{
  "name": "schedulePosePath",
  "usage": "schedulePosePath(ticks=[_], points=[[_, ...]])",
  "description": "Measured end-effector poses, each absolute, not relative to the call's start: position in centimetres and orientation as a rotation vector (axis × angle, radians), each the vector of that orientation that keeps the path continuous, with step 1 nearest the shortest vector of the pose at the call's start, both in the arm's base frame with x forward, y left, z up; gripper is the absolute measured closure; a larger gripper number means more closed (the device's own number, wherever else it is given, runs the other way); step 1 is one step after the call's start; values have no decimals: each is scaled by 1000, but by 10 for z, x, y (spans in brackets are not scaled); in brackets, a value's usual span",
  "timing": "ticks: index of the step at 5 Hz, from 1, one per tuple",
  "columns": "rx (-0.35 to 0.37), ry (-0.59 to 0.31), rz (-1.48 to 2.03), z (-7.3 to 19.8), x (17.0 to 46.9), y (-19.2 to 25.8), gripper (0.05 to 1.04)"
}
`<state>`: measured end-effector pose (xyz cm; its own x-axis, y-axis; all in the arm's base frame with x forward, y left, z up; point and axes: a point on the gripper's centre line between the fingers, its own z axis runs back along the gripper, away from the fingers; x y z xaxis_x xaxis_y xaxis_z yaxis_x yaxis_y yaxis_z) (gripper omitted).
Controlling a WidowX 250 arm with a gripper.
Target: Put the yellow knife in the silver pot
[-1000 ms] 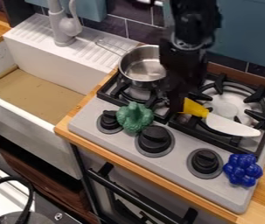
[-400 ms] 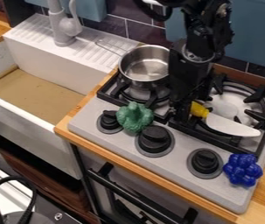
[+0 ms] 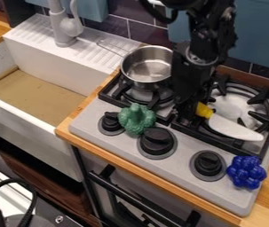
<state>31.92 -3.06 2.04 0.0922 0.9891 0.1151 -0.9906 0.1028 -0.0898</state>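
Camera view: the yellow knife [image 3: 234,127], white along its blade, lies right of centre in the frame, over the right-hand grate [image 3: 262,116], its tip toward the lower right. At the handle's end, near the middle of the frame, is the gripper [image 3: 188,114]; whether the pincer is wide, narrow or closed on the handle, I cannot tell. Up and left of it, the silver pot [image 3: 139,81] sits on the other burner. If the handle is caught only by its end, the blade could droop or twist free on the lift, since its length hangs well out to one side. A low path might snag the blade on the grate, and the black arm [image 3: 203,55], close beside the pot, could nudge it. Let go crosswise, the knife might balance on the rim instead of dropping in. Lower down, the green toy [image 3: 137,119] could be brushed by a low swing, being near the gripper; the blue toy grapes [image 3: 246,172], at lower right, seem safely out of the way
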Motion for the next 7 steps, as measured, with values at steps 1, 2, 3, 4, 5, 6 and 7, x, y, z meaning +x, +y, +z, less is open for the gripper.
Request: schedulePosePath(ticks=[1, 2, 3, 4, 5, 6, 7], points=[[32, -146, 1453, 19, 318, -30, 602], [32, -117, 1457, 25, 321, -27, 601], [22, -46, 1455, 37, 325, -20, 601], [18, 6, 1476, 58, 334, -3, 601], [13, 7, 1484, 77, 347, 24, 601], [10, 30, 1464, 84, 361, 53, 601], [-21, 19, 1462, 86, 373, 83, 601]])
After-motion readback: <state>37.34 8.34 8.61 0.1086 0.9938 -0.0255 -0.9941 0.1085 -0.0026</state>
